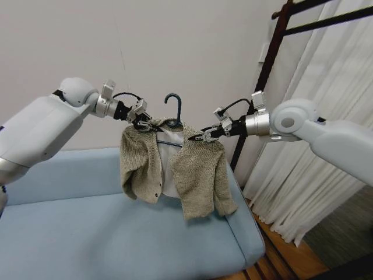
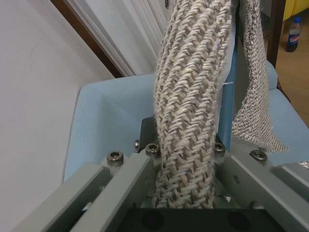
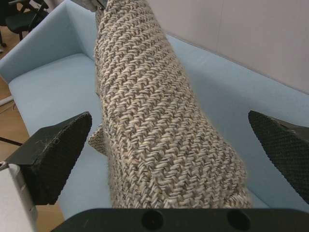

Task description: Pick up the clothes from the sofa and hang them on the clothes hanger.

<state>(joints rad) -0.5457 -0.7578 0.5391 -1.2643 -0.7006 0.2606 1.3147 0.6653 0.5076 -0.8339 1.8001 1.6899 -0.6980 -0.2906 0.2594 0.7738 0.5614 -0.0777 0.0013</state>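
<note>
Your widest thing is the pale blue sofa, which runs across the lower part of the head view under both arms. To your right of it hang white curtains, with a dark wooden rack standing in front of them, past the sofa's end.

The cardigan, a beige herringbone knit, is up in the air above the sofa seat and well clear of it. It is draped over a dark hanger with the front open and a pale lining showing between the two halves. The hanger's hook points upward between the two grippers and is not on the rack. The rack stands apart from it, on your right.

Your left gripper is at the cardigan's shoulder on your left. In its wrist view the grey fingers close in on a thick fold of the knit from both sides, clamped on the cardigan.

Your right gripper is at the opposite shoulder. In its wrist view the two black pads stand wide apart. The knit runs down between them and touches neither pad, so that gripper is spread and not pinching the fabric.

A small blue bottle stands on the wooden floor beyond the sofa.
</note>
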